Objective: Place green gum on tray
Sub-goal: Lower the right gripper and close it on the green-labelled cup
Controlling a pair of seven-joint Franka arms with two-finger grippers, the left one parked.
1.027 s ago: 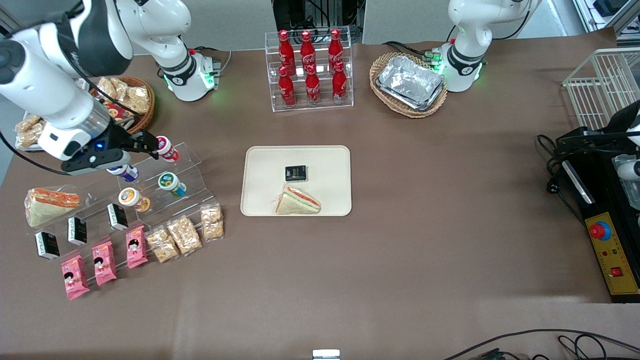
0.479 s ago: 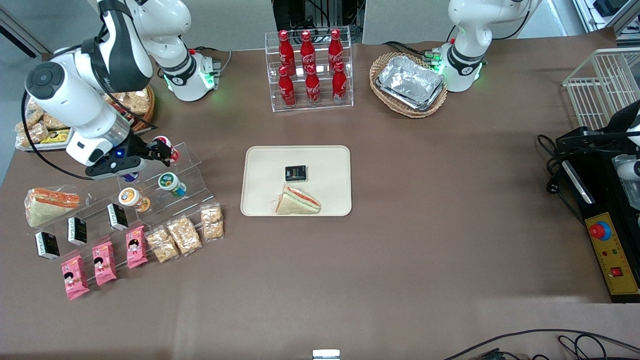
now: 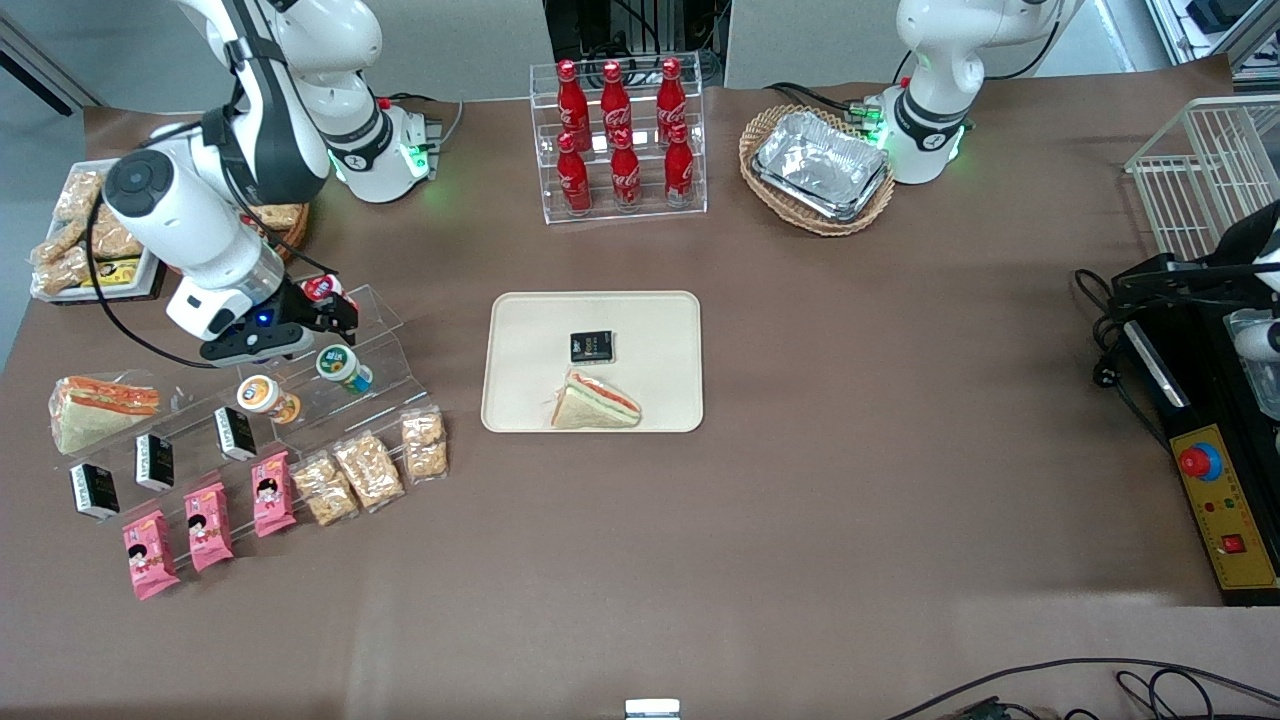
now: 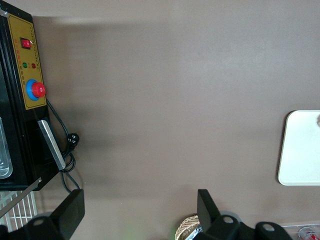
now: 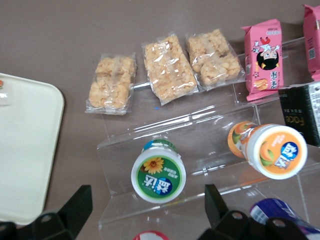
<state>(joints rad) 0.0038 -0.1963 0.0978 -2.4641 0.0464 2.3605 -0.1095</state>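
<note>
The green gum lies on a step of a clear acrylic stand, its white lid with a green sunflower label facing up. My right gripper hovers over the stand just above the green gum, a little farther from the camera. It is open; its black fingers stand wide on either side, touching nothing. The cream tray lies mid-table and holds a black packet and a sandwich.
An orange-lidded bottle, a blue-lidded one and a red-lidded one share the stand. Cracker packs, pink snack packs and black boxes lie nearer the camera. A cola rack and a wicker basket stand farther back.
My gripper has moved across the stand toward the tray and nearer the green gum, uncovering the biscuit packs at the table's edge. The bottles and tray have not moved.
</note>
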